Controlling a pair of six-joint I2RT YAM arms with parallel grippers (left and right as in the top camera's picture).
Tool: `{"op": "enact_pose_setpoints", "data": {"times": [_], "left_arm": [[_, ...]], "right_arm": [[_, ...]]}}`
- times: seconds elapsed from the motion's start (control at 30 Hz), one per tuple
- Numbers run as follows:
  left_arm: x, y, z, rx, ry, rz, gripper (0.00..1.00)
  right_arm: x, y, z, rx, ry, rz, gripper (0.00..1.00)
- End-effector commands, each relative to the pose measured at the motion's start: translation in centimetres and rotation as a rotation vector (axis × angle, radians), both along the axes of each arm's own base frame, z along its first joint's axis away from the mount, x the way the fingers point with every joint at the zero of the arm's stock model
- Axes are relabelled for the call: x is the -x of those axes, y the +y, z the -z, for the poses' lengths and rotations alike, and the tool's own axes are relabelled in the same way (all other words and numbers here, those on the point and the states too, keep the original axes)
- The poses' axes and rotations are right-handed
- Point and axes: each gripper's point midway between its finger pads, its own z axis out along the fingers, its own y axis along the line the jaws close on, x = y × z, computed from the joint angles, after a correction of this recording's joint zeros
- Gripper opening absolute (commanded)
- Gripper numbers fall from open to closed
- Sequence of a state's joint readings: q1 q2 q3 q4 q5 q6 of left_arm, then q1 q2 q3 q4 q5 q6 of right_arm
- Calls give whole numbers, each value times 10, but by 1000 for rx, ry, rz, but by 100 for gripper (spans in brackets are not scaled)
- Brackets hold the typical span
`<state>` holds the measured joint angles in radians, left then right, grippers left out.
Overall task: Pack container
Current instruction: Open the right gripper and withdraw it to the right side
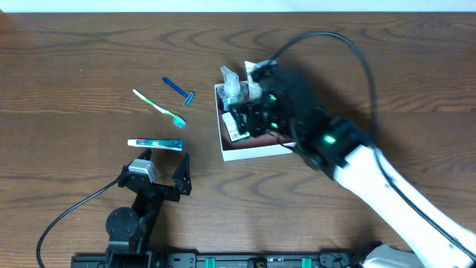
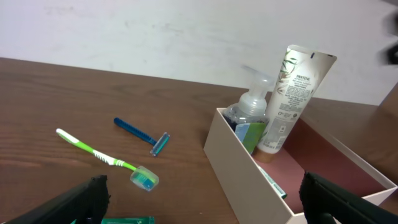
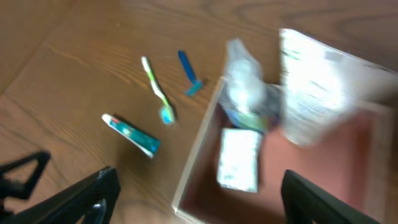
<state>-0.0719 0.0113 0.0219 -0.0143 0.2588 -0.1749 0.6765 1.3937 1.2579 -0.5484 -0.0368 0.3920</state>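
A brown wooden table seen from above. The container, a square, shallow white-walled box with a dusty pink inside, sits just right of the table's middle. At its far left corner a clear pump bottle and a white tube stand upright and close together, the tube leaning slightly. A small white packet lies flat on the box floor on the near side of them.

The right gripper hangs over the box on a black and white arm, its two fingers spread wide with nothing between them.

Three items lie on the table to the left of the box, all apart from it. A blue razor is farthest away, a green and white toothbrush lies just nearer, and a toothpaste tube is nearest.

The left gripper sits at the near left, just short of the toothpaste, its fingers spread wide and holding nothing.
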Motion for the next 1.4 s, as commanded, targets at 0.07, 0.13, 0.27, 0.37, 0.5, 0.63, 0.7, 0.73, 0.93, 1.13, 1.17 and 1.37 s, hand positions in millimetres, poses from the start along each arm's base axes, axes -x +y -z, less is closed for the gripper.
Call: {"op": "enact_pose_setpoints", "data": {"times": [0.07, 0.13, 0.27, 0.37, 0.5, 0.63, 0.7, 0.73, 0.93, 1.13, 1.17, 1.37], "left_arm": [[1, 0, 17, -16, 47, 6, 98], [1, 0, 17, -16, 47, 6, 98], [1, 0, 17, -16, 47, 6, 98], [1, 0, 17, -16, 47, 6, 98], [1, 0, 17, -16, 47, 6, 98], [1, 0, 17, -16, 47, 6, 98], [1, 0, 17, -16, 47, 6, 98], [1, 0, 17, -16, 47, 6, 98], [1, 0, 17, -16, 47, 6, 98], [1, 0, 17, -16, 47, 6, 98], [1, 0, 17, -16, 47, 6, 98], [1, 0, 17, -16, 47, 6, 98]], "right_arm": [[-1, -88, 4, 221, 5, 269, 89], [5, -120, 17, 277, 79, 370, 90], [11, -160, 42, 319, 198, 490, 82], [12, -174, 64, 318, 252, 519, 79], [15, -183, 100, 304, 297, 535, 76], [19, -178, 132, 269, 322, 512, 74], [21, -176, 144, 258, 326, 503, 74], [22, -176, 148, 256, 326, 503, 74], [22, -176, 168, 248, 313, 503, 74], [19, -166, 190, 225, 351, 469, 75], [18, -164, 192, 220, 357, 463, 75], [10, -151, 198, 179, 353, 422, 74]]}}
